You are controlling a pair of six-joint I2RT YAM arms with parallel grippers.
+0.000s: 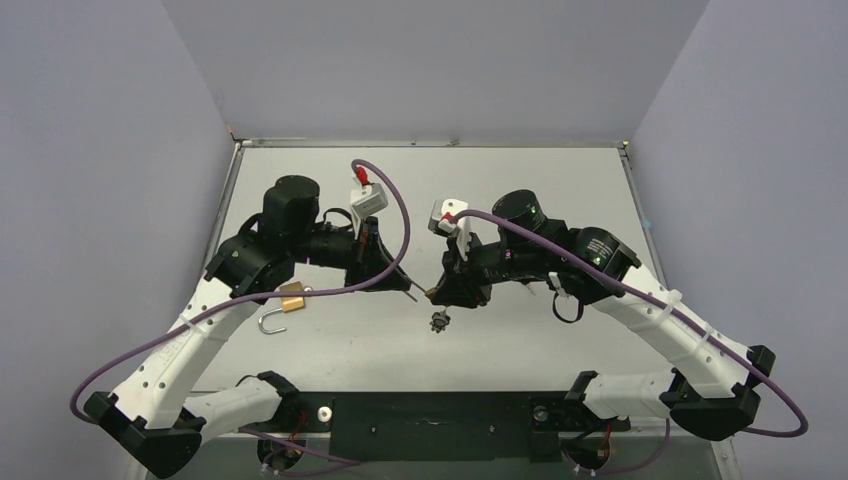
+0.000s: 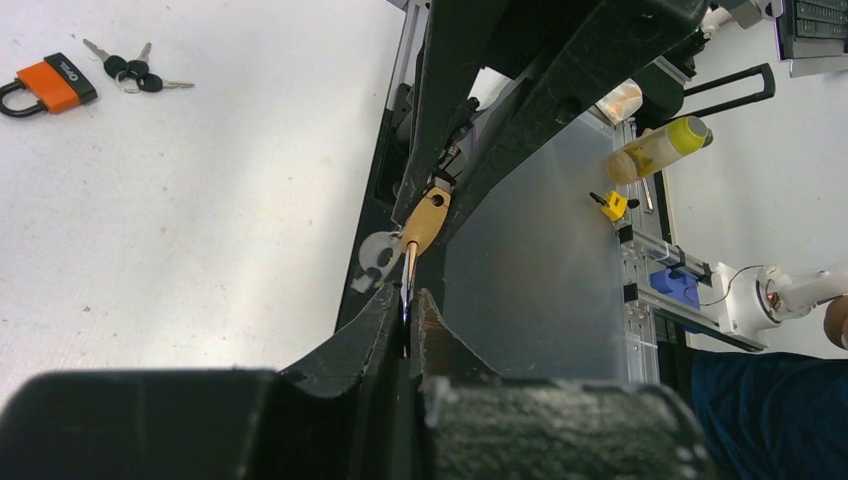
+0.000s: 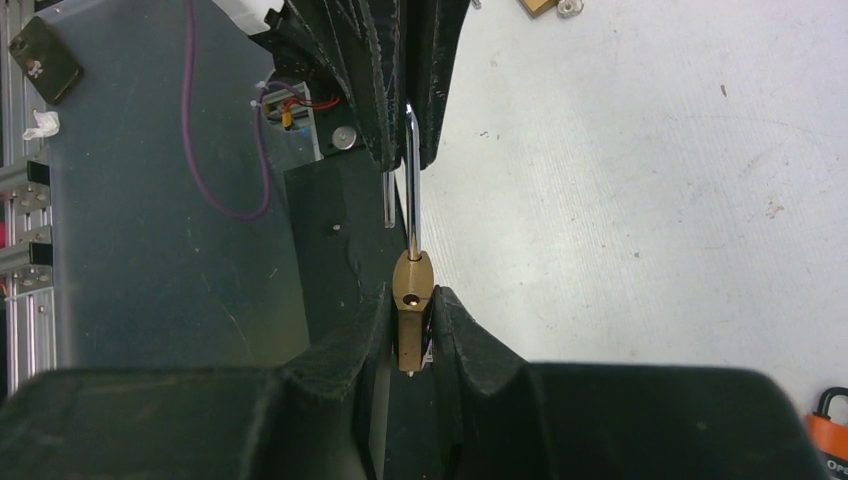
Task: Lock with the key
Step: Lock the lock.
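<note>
A small brass padlock (image 3: 411,292) is clamped by its body in my right gripper (image 3: 412,322), which is shut on it. Its silver shackle (image 3: 411,180) stands out of the body, one leg free of its hole, and runs into my left gripper (image 2: 407,300), which is shut on the shackle. The left wrist view shows the brass body (image 2: 426,221) just beyond my left fingertips. In the top view the two grippers meet tip to tip at mid-table, left gripper (image 1: 407,287) and right gripper (image 1: 438,290). A dark bunch of keys (image 1: 438,321) hangs from the padlock just below them.
A second brass padlock (image 1: 288,302) with an open shackle lies on the table by the left arm. An orange padlock (image 2: 57,82) with a ring of keys (image 2: 131,70) lies on the table; its corner shows in the right wrist view (image 3: 830,432). Purple cables loop over both arms.
</note>
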